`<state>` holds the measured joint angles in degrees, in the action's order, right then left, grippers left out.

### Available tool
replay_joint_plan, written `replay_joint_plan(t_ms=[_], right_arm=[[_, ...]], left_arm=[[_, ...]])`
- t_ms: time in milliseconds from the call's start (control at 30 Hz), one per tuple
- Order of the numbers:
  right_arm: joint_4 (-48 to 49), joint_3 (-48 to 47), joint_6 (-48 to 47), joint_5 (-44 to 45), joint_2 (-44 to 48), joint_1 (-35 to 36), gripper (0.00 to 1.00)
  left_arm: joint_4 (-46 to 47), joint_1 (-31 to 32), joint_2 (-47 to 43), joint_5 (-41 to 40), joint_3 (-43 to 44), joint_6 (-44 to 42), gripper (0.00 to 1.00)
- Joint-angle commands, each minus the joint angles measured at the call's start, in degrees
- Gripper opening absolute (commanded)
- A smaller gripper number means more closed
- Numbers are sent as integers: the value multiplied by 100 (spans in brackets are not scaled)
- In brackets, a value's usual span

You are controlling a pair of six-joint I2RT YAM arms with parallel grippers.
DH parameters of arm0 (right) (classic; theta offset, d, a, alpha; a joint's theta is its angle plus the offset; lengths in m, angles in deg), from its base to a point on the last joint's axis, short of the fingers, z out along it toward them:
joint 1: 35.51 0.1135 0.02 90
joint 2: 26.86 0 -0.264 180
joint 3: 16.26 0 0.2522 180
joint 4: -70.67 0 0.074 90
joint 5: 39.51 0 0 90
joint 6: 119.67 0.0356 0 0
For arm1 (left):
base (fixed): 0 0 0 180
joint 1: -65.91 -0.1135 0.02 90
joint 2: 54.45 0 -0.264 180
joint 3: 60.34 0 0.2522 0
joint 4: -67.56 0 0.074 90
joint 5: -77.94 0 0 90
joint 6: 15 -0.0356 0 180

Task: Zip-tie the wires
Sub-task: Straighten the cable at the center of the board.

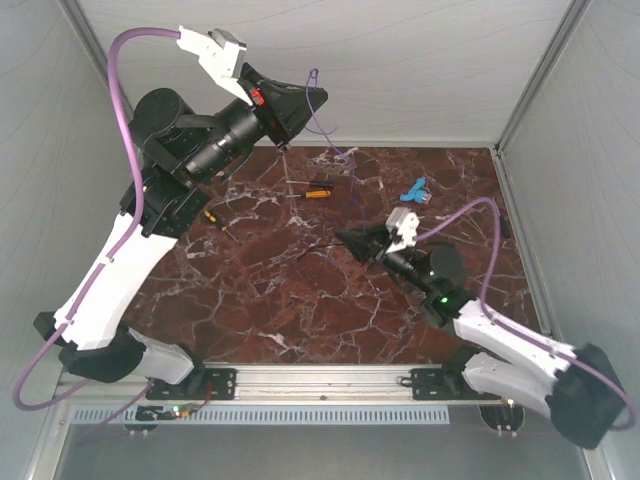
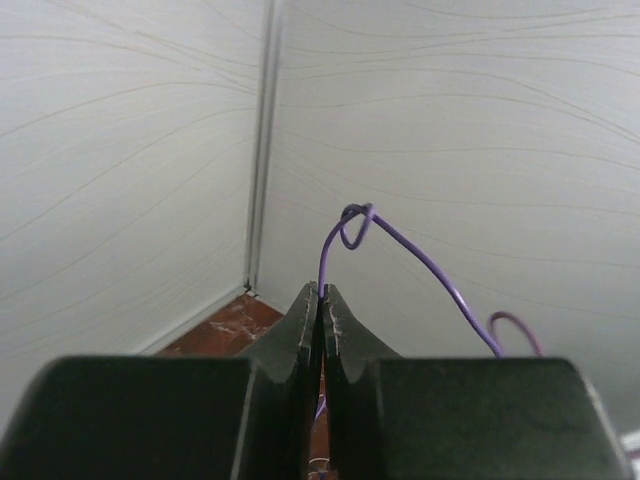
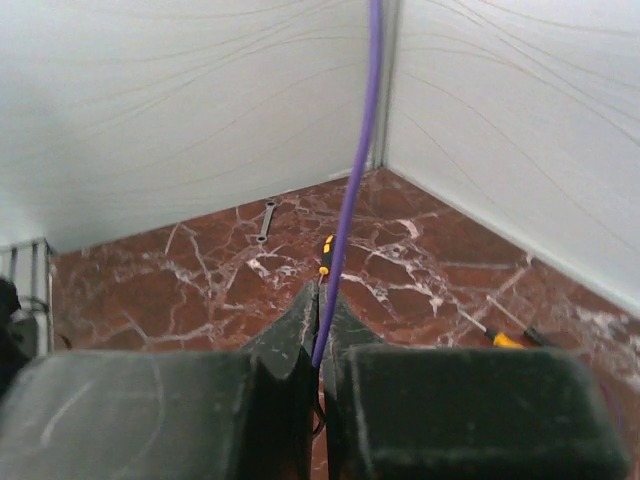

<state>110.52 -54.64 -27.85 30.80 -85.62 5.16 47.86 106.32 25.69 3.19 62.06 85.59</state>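
wires (image 3: pixel 352 190) strung diagonally, far-left down to near-right

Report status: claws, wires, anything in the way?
Left claw shut on wires, raised high. Right claw shut on wires, low over table. Wires strung between them. Screwdriver on table below.

Wires (image 1: pixel 331 140): strung from left gripper (image 1: pixel 318 95), 12 o'clock above the table (image 1: pixel 270 310) far edge, to right gripper (image 1: pixel 343 236) at centre.
First screwdriver (image 1: pixel 312 190): on table, 11 o'clock.
Second screwdriver (image 1: pixel 215 218): 10 o'clock.
Small object (image 1: pixel 415 190): 2 o'clock.
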Motion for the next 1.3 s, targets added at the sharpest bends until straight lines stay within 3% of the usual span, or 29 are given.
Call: replay_joint_plan(t_ms=[0, 100, 200, 367, 567, 800, 1267], right_arm=[[-3813, -1019, 1097, 1523, 1129, 27, 0], [-5292, -1318, 1587, 2169, 1826, -17, 0], [-7096, -2056, 1944, 2310, 1916, -226, 0], [-9468, -2971, 2309, 1728, 1493, -898, 0], [-11137, -3358, 2536, 1108, 1093, -1671, 0], [-12250, -3151, 2990, 1733, 521, -2024, 0], [-12502, -2289, 4232, 1963, 418, -2430, 0]], left_arm=[[-159, -2, 270, -870, 77, 121, 0], [-52, -4, 520, -988, -226, 402, 0], [-70, -18, 977, -1122, -264, 608, 0], [-137, -123, 1717, -884, -157, 898, 0], [-86, -228, 2562, -561, -196, 1123, 0], [-54, -315, 3522, -161, -107, 1209, 0], [-855, -122, 5387, 344, 839, 1106, 0]])
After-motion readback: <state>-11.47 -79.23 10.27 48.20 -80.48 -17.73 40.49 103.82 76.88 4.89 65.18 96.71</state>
